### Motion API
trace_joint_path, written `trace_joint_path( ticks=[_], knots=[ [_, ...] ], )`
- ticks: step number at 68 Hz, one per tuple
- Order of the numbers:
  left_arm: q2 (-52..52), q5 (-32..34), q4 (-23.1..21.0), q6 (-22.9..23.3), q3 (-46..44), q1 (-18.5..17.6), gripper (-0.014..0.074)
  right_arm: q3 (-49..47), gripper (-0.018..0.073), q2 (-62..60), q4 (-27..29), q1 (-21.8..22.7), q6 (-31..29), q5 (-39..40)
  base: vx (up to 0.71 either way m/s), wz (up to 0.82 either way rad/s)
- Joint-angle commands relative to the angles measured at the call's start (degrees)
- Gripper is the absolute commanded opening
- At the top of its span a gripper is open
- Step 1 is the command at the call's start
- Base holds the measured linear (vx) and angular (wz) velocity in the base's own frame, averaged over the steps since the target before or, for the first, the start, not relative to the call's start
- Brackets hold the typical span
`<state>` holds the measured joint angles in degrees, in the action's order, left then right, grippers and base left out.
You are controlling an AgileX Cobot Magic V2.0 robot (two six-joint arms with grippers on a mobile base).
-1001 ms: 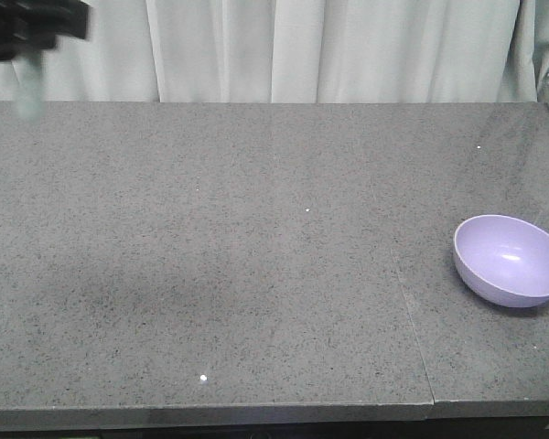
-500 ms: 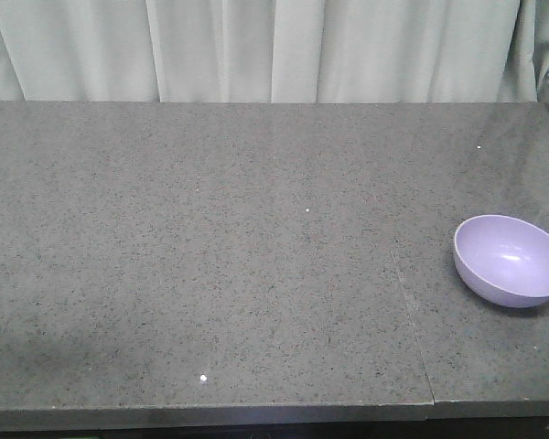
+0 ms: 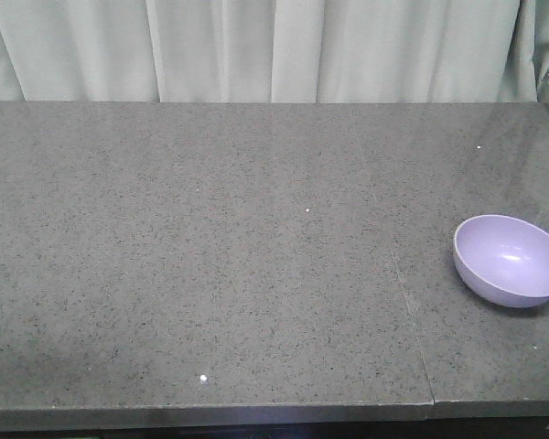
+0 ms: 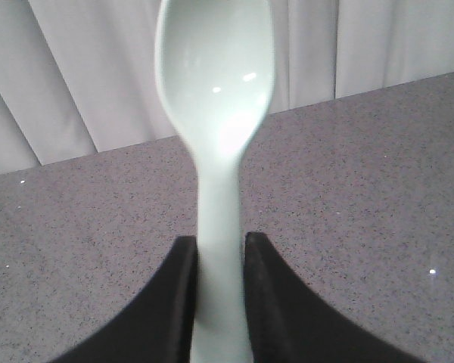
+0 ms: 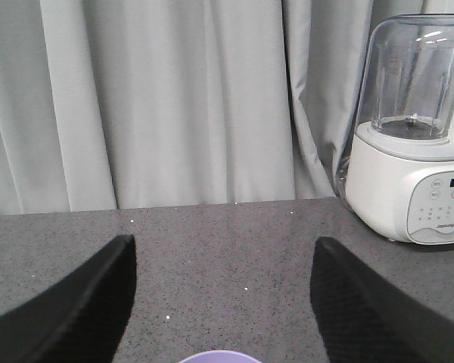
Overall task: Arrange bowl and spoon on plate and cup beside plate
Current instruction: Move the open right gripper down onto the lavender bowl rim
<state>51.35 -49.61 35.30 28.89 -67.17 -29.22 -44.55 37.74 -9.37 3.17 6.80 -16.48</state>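
Near the bowl (image 3: 511, 261), the right gripper (image 5: 223, 302) hung with jaws wide apart, empty. Left gripper (image 4: 219, 249) was clamped on the spoon (image 4: 216, 98) handle, held clear of the table (image 3: 210, 256), away from the bowl. No plate or cup appeared; judged nothing arranged yet, all placements remaining. Front view showed the bowl whole but neither gripper; only the right wrist view showed a blender (image 5: 412, 128) beyond the bowl.

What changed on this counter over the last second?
The left claw, pinching a pale mint-green plastic spoon, has gone from the front view's upper left corner. The small lavender-purple plastic bowl stayed put.
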Motion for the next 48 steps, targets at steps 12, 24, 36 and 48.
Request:
trace_joint_path(
  ticks=[12,24,36,48],
  knots=[
    [-0.5,3.9,1.9,0.5,-1.3,0.0,-0.0007,-3.5,0.048,0.7,0.0,0.4,0.1,3.4,0.0,0.0],
    [-0.5,3.9,1.9,0.5,-1.3,0.0,-0.0007,-14.6,0.0474,8.5,1.2,0.4,0.2,-14.3,0.0,0.0],
    [-0.5,3.9,1.9,0.5,-1.3,0.0,-0.0007,-25.5,0.0474,23.1,0.6,0.4,0.2,-29.1,0.0,0.0],
    [-0.5,3.7,1.9,0.5,-1.3,0.0,-0.0007,-28.5,0.0473,34.2,-0.5,0.6,0.3,-34.4,0.0,0.0]
  ],
)
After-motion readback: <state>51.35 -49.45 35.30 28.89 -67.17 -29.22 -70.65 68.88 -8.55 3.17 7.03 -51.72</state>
